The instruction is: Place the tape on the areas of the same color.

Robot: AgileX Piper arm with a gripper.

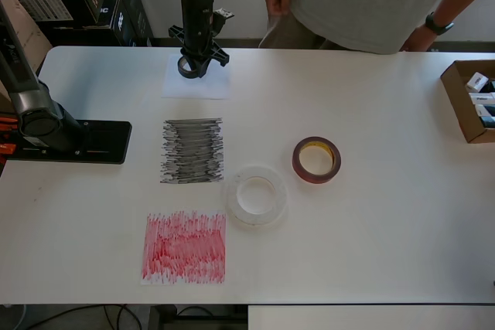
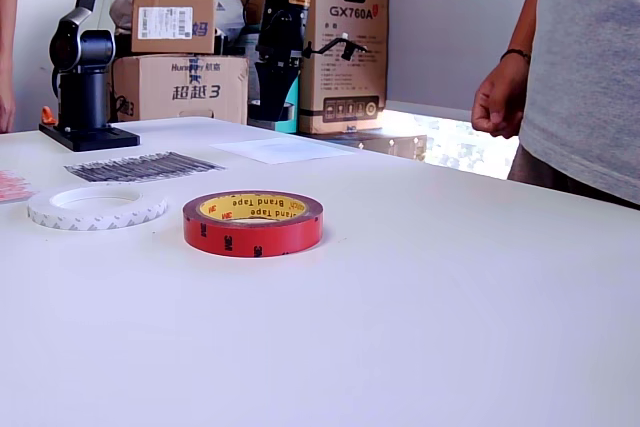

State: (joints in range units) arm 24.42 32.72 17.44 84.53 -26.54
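One black tape roll (image 1: 191, 66) in gripper (image 1: 193, 64), above white sheet (image 1: 196, 83)

Piper arm: base (image 1: 42, 125) mounted at the overhead view's left table edge, links rising out of frame and returning at the far side, where the black forearm (image 1: 197, 1) descends nearly vertical. Gripper (image 1: 193, 66): pointing straight down, low over the tabletop at the far edge; in the exterior view it (image 2: 268, 107) hangs just above the surface, not clearly touching it. Jaw state: nearly closed, gripping a black tape roll.
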